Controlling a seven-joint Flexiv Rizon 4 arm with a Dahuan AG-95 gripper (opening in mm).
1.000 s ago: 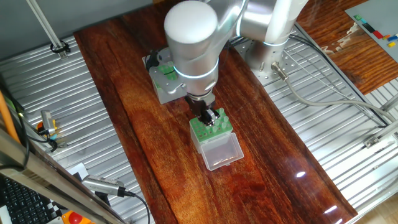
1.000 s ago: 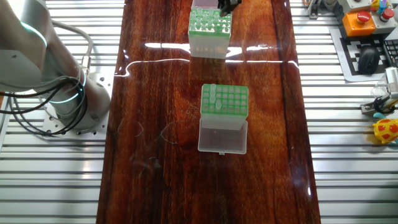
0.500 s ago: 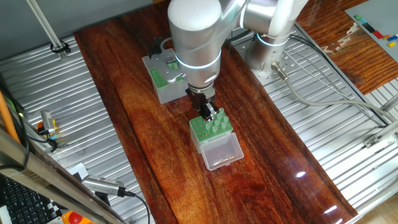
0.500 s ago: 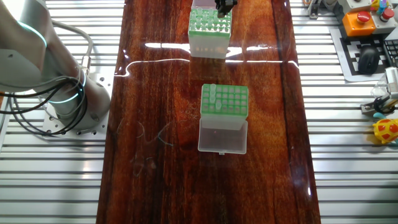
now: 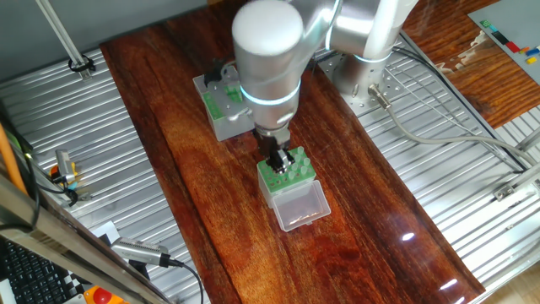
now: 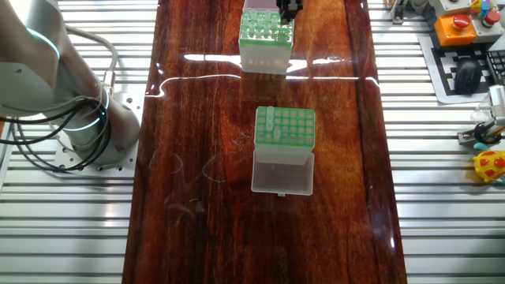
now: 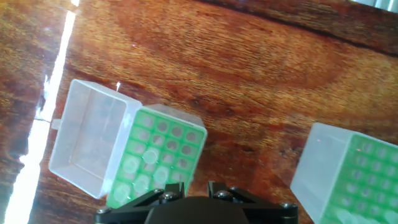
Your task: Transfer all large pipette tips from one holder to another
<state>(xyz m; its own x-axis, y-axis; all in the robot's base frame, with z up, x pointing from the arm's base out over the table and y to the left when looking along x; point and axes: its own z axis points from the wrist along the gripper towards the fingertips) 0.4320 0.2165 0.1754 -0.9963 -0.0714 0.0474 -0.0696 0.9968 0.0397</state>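
Note:
The clear-sided holder (image 5: 288, 179) stands mid-table with its clear lid (image 5: 302, 207) open. Several large pipette tips (image 7: 132, 165) sit in its green grid (image 7: 163, 155); they also show pale in the other fixed view (image 6: 264, 28). The grey-sided box (image 5: 221, 103) stands behind it, and in the other fixed view (image 6: 285, 130) it holds a few tips (image 6: 269, 125) in one edge column. My gripper (image 5: 278, 160) hangs just above the clear-sided holder, at its edge nearest the grey box. In the hand view the gripper (image 7: 196, 185) shows a narrow empty gap between its fingers.
The grey box's whitish lid (image 6: 282, 173) lies open on the wood table (image 6: 197, 158). The robot base (image 5: 363, 59) and cables stand at the table's side. Ribbed metal surfaces (image 5: 76, 135) flank the table, with tools and a keyboard at the far edges.
The arm has shifted slightly back and forth above the clear-sided holder and sits a touch lower. Both boxes and the tips have not moved.

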